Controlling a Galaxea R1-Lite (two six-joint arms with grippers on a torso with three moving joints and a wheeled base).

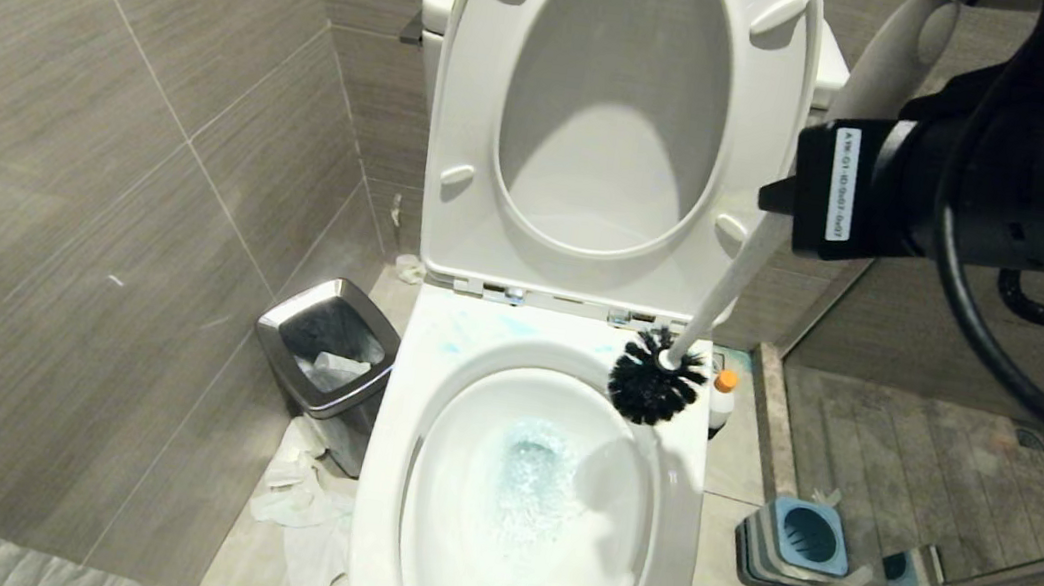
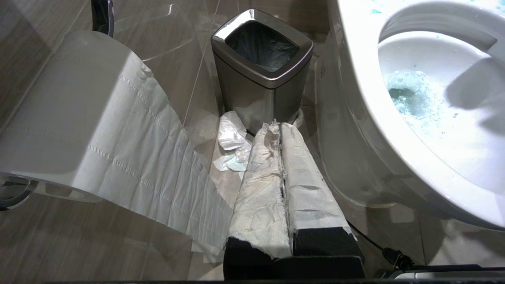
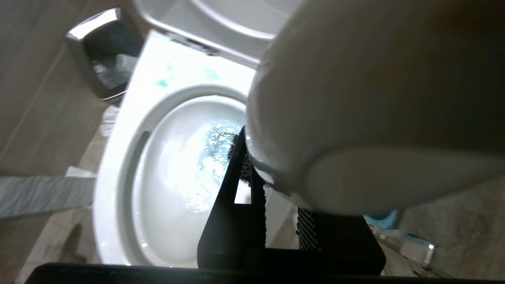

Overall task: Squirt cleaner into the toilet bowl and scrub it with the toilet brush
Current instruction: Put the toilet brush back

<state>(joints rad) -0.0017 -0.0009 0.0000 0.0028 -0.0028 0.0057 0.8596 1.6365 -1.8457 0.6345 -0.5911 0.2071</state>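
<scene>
The right gripper [image 1: 781,201] hung high at the upper right of the head view, beside the raised seat and lid, its fingers [image 3: 236,221] closed on the handle of the toilet brush [image 1: 723,284]. The slim pale handle passed between those fingers and slanted down and to the left from them; its rounded upper end rose above the gripper and filled much of the right wrist view. The dark bristle head sat well below the fingers, over the far right part of the toilet bowl [image 1: 405,419] rim, at the edge of the basin; whether it touched the ceramic could not be told. Turquoise-blue foamy liquid lay in the bottom of the basin, with blue smears on the back of the rim. The cleaner [image 1: 722,398] stood on the floor just right of the bowl, partly hidden behind the rim. The brush holder [image 1: 797,541] stood on the floor farther right. The left gripper [image 2: 281,157], wrapped in white paper, had its fingers pressed together with nothing held, low beside the bowl and pointing at the bin [image 2: 262,63].
</scene>
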